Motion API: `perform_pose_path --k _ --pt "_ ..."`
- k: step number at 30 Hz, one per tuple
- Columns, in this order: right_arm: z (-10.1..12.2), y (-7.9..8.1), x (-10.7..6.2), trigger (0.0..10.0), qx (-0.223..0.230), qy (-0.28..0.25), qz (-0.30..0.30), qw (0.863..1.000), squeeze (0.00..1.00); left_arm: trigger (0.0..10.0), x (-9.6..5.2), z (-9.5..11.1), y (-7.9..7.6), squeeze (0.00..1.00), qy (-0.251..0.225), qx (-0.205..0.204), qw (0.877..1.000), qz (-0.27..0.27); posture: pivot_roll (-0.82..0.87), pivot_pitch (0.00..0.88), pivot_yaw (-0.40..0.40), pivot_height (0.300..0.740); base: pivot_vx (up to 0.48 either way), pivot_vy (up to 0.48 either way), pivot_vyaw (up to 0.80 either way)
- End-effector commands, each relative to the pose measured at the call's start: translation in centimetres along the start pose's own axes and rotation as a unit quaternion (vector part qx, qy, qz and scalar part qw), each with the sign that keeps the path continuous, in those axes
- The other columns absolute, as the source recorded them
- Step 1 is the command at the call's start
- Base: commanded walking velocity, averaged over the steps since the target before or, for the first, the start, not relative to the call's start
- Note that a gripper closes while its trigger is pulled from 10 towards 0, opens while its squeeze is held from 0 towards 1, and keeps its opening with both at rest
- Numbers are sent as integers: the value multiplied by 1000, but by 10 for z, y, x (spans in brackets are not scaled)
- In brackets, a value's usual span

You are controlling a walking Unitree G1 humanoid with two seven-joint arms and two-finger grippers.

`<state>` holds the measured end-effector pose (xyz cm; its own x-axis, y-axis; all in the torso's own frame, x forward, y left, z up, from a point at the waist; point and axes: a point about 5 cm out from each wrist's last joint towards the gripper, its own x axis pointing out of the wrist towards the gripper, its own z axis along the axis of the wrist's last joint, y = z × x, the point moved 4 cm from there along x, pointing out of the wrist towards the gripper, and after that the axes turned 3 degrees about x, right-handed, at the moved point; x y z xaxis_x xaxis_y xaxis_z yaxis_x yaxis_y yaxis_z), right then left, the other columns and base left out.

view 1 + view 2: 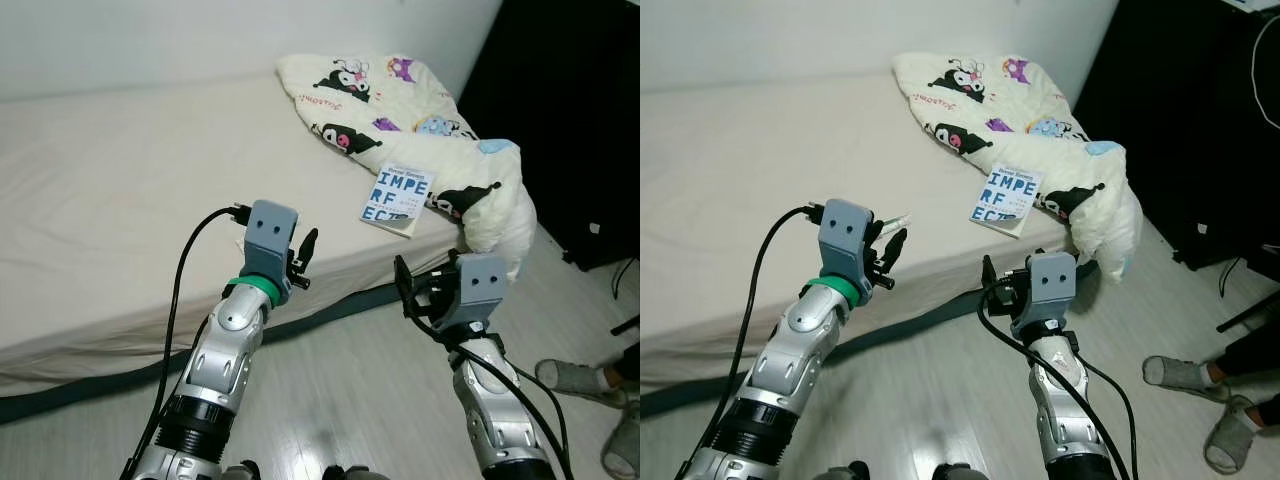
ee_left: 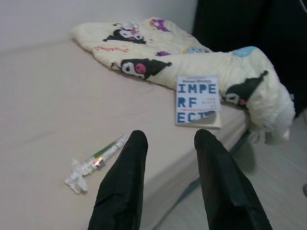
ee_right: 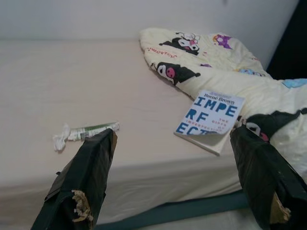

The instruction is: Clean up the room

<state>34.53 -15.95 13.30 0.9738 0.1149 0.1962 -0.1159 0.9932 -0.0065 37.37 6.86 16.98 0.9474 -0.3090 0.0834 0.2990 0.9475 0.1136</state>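
Beige bed [image 1: 110, 200] is filling my view, with a cartoon-print blanket [image 1: 400, 110] bunching at its far corner and a book [image 1: 397, 195] lying beside it (near the edge). A tube [image 2: 98, 155] is resting on the mattress. I'm holding my left claw [image 2: 168, 158] and right claw [image 3: 177, 167] apart, both empty.

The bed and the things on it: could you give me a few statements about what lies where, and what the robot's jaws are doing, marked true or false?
1. A book lies on the bed near its edge. True.
2. The blanket is folded neatly at the middle of the bed. False: it lies bunched at the far right corner, one end hanging over the edge.
3. The right gripper is shut on the book. False: its jaws stand wide open, holding nothing.
4. A green and white tube lies on the bed. True.
5. The left gripper has its jaws apart. True.
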Motion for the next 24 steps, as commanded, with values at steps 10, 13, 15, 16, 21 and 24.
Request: perform_pose_path --k 10,13,15,16,21,24 --pt "-4 -2 -3 10000 -16 9 -4 1000 0 10000 -1 -4 -2 0 5 -1 1000 -1 -51 136 -2 740 349 0 669" --pt "-3 -1 -3 10000 -12 6 -2 1000 0 10000 -1 -4 -1 0 5 -2 1000 1 -51 136 -2 740 320 0 313" --pt "-2 0 -3 10000 -7 4 0 1000 0 10000 -1 -4 -1 0 5 -3 1000 1 -51 136 -2 740 319 0 0" --pt "-2 0 -3 10000 -7 4 0 1000 0 10000 -1 -4 -1 0 5 -3 1000 1 -51 136 -2 740 319 0 0" --pt "-1 0 -3 10000 -5 3 3 1000 0 10000 0 -4 -1 0 5 -3 1000 3 -54 138 -5 740 320 0 0" --pt "-2 0 -3 10000 -6 5 3 1000 0 10000 0 -4 0 0 5 -3 1000 5 -54 138 -5 740 361 0 0"
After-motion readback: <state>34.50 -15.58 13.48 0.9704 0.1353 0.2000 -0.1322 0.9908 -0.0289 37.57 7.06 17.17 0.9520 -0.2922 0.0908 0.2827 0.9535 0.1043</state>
